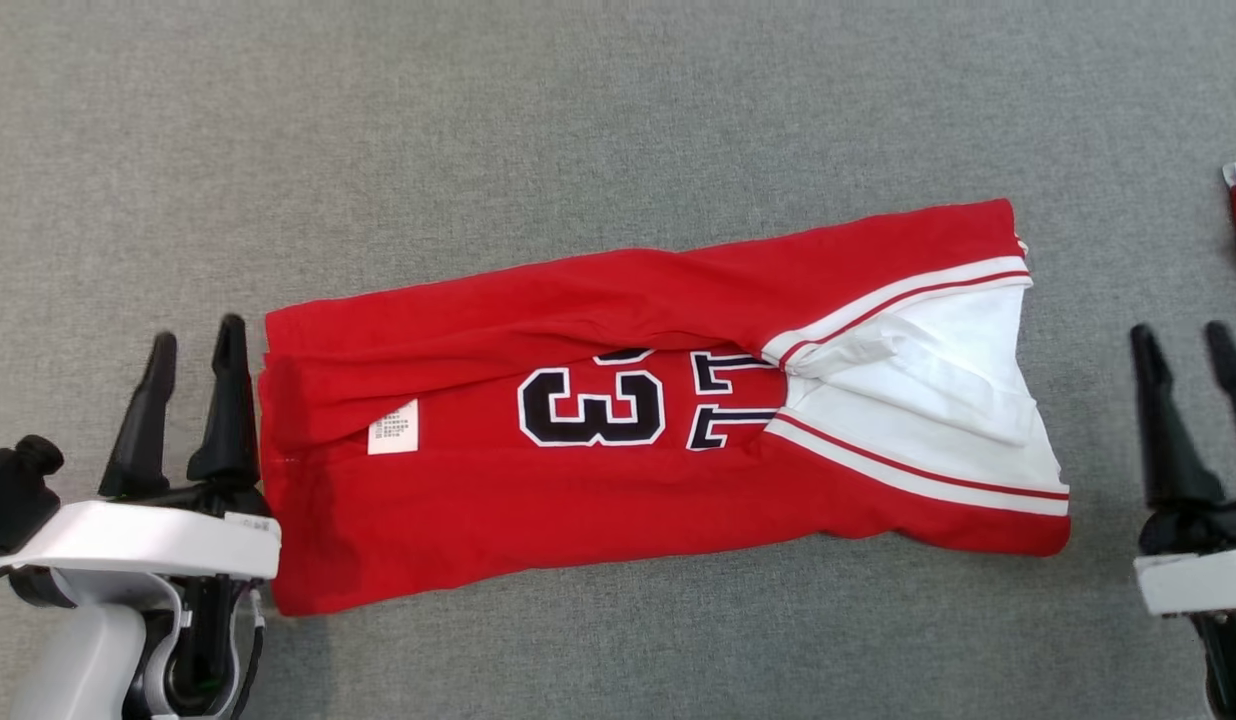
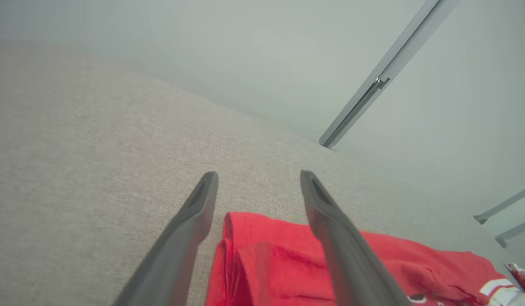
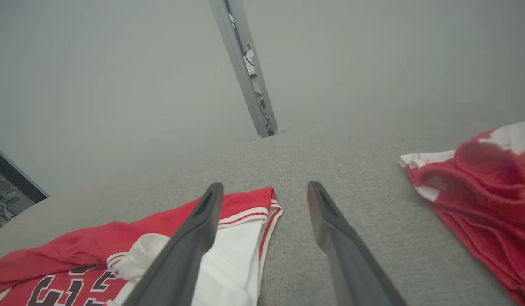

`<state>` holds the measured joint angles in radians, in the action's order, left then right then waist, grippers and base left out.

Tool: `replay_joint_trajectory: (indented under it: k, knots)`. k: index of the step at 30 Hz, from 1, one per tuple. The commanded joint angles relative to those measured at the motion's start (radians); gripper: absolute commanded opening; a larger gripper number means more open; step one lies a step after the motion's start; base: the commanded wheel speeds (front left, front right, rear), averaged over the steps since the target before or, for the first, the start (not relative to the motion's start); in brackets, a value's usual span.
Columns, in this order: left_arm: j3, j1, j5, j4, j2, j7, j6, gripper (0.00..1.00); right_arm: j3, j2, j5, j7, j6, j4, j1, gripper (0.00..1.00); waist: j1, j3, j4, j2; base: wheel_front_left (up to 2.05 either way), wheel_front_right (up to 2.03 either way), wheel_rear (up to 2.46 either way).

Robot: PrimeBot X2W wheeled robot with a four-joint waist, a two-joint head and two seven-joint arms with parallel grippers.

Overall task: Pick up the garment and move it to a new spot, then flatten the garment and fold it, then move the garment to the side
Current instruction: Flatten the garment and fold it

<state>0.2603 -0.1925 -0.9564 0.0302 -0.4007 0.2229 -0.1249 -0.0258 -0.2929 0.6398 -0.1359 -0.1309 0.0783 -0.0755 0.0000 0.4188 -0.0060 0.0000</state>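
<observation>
Red garment point(image 1: 628, 420) lies half-folded mid-scene; left gripper point(image 1: 198, 332) just beside its left end, right gripper point(image 1: 1180, 333) well to its right, both spread, empty; each should pinch its end evenly, edges aligned

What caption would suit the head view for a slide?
Red jersey lies folded lengthwise, open left gripper beside one end, open right gripper standing clear.

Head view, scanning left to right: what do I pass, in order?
First the left end effector → red jersey, with its white label, then black number, then white panel → right end effector.
</observation>
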Motion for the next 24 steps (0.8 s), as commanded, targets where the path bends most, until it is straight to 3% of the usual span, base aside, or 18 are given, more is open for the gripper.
replay_joint_trajectory:
  k: [1,9,15,24]
  knots:
    - [-0.015,-0.003,0.034,-0.022,0.012,0.019,-0.02,1.0,0.035,0.023,-0.046,-0.021,0.0,0.005,-0.018,1.0,0.0,-0.015,0.006,0.0,0.0,0.0,0.0]
    - [-0.109,-0.007,0.335,-0.127,0.049,0.04,-0.103,1.0,0.103,0.088,-0.246,-0.029,0.0,0.018,-0.064,1.0,0.0,-0.066,0.02,0.0,0.0,0.0,0.0]
    - [-0.133,0.054,0.482,-0.152,0.081,0.04,-0.069,1.0,0.108,0.096,-0.314,-0.017,0.0,-0.016,-0.052,1.0,0.0,-0.102,0.041,0.0,0.0,0.0,0.0]
    - [-0.149,0.092,0.524,-0.101,0.109,0.041,-0.015,1.0,0.096,0.107,-0.32,-0.009,0.0,-0.071,-0.04,1.0,0.0,-0.125,0.064,0.0,0.0,0.0,0.0]
